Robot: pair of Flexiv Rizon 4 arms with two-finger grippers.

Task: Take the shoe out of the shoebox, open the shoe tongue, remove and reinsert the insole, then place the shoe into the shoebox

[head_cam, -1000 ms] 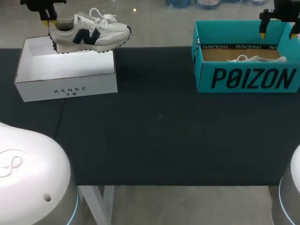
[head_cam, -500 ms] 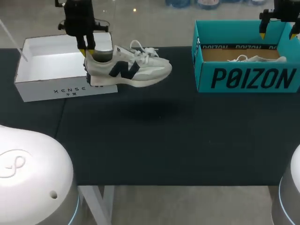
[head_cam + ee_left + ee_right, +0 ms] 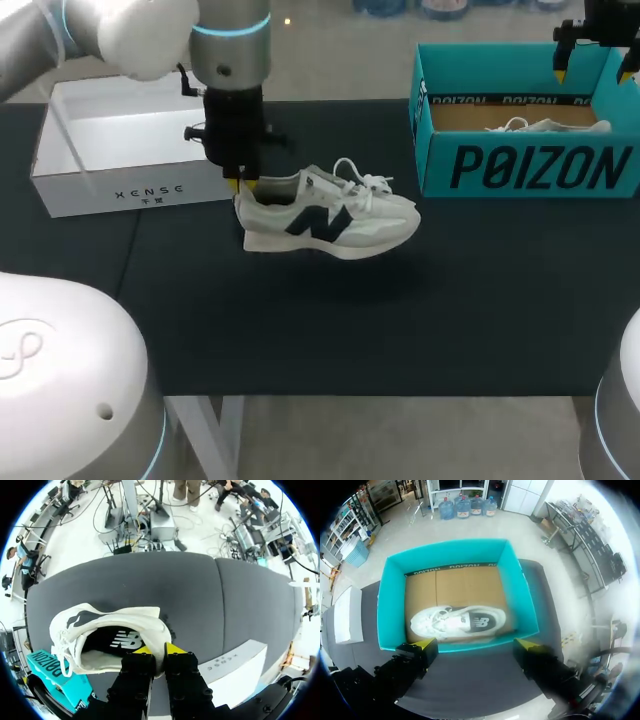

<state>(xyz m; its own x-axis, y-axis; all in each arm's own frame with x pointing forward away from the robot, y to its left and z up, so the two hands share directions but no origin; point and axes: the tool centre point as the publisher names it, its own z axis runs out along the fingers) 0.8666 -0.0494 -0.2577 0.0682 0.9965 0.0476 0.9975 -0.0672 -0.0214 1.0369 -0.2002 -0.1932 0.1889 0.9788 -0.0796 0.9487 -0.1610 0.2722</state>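
Mostly white, the shoe (image 3: pixel 335 226) bears a dark side logo.

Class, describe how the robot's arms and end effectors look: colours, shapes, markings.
The left arm is glossy white-grey, rounded, with a light-blue ring at its joint. The left end effector and right end effector are blocky black, each with two yellow-tipped fingers.
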